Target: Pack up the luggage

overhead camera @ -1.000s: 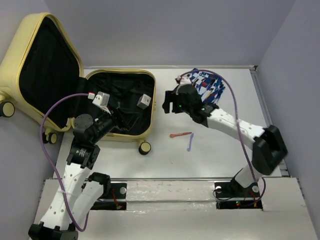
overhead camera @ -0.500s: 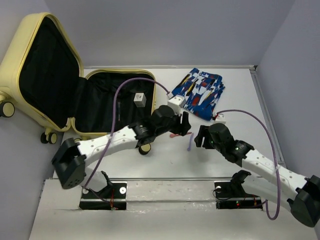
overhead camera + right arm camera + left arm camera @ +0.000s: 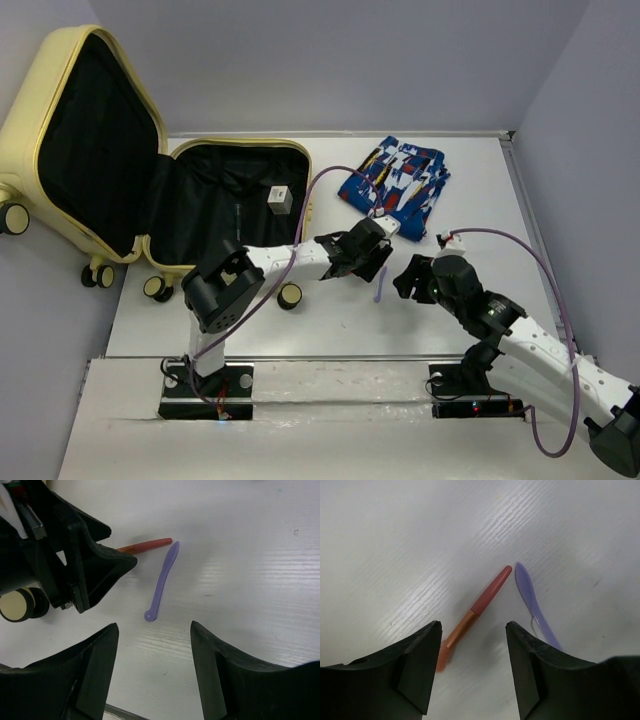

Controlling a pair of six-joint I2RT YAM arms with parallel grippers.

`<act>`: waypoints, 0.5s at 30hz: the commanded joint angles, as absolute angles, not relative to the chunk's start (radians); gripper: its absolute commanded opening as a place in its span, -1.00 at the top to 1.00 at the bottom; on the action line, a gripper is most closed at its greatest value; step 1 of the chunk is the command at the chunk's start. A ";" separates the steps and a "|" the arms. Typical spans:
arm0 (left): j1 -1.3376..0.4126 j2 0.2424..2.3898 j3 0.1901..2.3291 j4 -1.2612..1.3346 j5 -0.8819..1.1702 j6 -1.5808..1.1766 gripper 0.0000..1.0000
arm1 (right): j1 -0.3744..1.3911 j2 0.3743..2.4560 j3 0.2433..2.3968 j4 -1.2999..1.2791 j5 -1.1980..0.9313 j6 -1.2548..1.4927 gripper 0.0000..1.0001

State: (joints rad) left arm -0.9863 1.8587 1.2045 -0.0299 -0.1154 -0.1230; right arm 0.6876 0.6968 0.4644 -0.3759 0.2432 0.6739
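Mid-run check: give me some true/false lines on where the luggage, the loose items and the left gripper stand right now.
1. The luggage lies open. True.
2. The left gripper is shut on the orange pen. False: it is open, and the pen lies on the table between its fingers.
3. The patterned cloth is already packed. False: it lies on the table, to the right of the luggage.
4. The purple stick lies on the table beside the orange pen. True.
5. A small cube sits inside the luggage. True.
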 commanded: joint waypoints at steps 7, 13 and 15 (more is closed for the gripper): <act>-0.971 2.048 1.330 -0.087 -0.192 -0.017 0.16 | 0.684 0.728 0.463 -0.351 0.196 0.661 -0.27; -0.954 2.020 1.272 -0.049 -0.216 -0.015 0.88 | 0.684 0.790 0.479 -0.348 0.207 0.661 -0.21; -0.948 1.997 1.256 -0.026 -0.219 -0.021 0.88 | 0.684 0.805 0.479 -0.341 0.204 0.657 -0.19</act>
